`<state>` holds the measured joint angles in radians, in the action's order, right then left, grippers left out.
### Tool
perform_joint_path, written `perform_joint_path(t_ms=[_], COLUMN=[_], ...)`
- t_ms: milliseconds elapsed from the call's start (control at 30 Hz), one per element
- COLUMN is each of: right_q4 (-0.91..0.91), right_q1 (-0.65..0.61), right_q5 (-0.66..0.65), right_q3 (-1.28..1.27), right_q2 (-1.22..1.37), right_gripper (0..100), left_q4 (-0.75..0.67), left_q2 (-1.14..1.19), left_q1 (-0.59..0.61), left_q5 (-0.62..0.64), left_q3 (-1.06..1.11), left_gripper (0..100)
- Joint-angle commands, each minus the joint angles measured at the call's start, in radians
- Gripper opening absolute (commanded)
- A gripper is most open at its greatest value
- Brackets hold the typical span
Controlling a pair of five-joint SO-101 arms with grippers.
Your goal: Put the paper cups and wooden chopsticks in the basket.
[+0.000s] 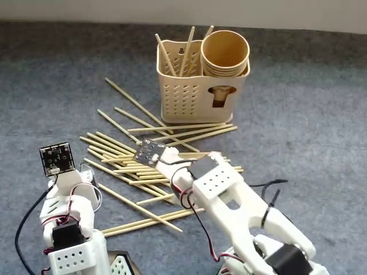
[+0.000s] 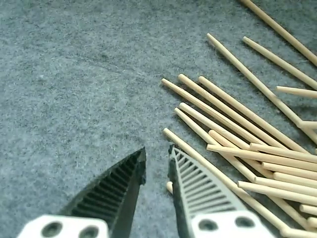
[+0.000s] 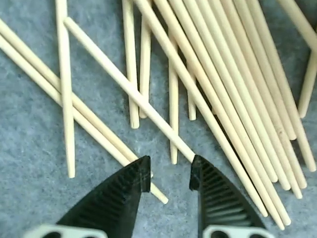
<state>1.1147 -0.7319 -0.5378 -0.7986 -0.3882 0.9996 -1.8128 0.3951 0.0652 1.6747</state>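
Basket of cream perforated plastic (image 1: 183,97) far across the grey felt (image 1: 321,132), holding stacked tan paper cups (image 1: 225,54) and three wooden chopsticks (image 1: 188,50). From the wrists: loose chopsticks (image 3: 223,74) under narrowly parted right gripper (image 3: 171,163); left gripper (image 2: 157,151) likewise narrow, beside their ends.

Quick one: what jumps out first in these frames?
Loose chopsticks sprawl across the grey table in front of the basket. The basket, at the back, already holds stacked cups and a few chopsticks. The right gripper hangs open just above the pile.
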Motion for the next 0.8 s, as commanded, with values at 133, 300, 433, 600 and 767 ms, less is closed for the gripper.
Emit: perform_joint_path(t_ms=[133,300,433,600,767], right_q4=[-0.021,-0.019,-0.021,-0.028,-0.073], right_q1=[-0.013,-0.056,-0.082,-0.081,-0.079], right_q5=[-0.012,-0.012,-0.011,-0.011,-0.011], right_q3=[0.157,0.168,0.170,0.170,0.166], right_q2=[0.159,0.205,0.209,0.214,0.214], right_gripper=[13.8,13.8,13.8,13.8,13.8], left_q4=[-0.002,-0.002,-0.002,-0.002,-0.002], left_q2=[0.001,0.001,0.001,0.001,0.001], left_q1=[0.013,0.013,0.013,0.013,0.013], left_q5=[-0.006,-0.006,-0.006,-0.006,-0.006], left_q3=[0.021,0.021,0.021,0.021,0.021], left_gripper=[9,9,9,9,9])
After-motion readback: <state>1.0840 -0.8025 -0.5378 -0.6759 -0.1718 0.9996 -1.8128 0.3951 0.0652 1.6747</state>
